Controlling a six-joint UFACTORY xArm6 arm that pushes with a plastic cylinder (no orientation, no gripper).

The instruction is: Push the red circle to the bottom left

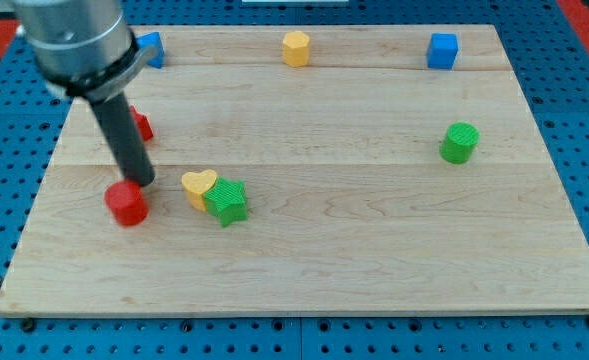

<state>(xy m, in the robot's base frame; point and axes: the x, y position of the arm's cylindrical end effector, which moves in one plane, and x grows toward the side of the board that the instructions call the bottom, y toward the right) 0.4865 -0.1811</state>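
Where my tip rests, with no pincer fitted, the red circle touches its lower-left side.

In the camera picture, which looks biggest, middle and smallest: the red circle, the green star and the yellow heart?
1. Green star and red circle: they look about alike, so I won't rank them.
2. Yellow heart: smallest, though the star hides part of it.
My tip is beside the circle.

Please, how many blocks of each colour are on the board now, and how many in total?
Red: 2, the red circle by my tip and a red block partly behind the rod
Blue: 2
Yellow: 2
Green: 2
Total: 8
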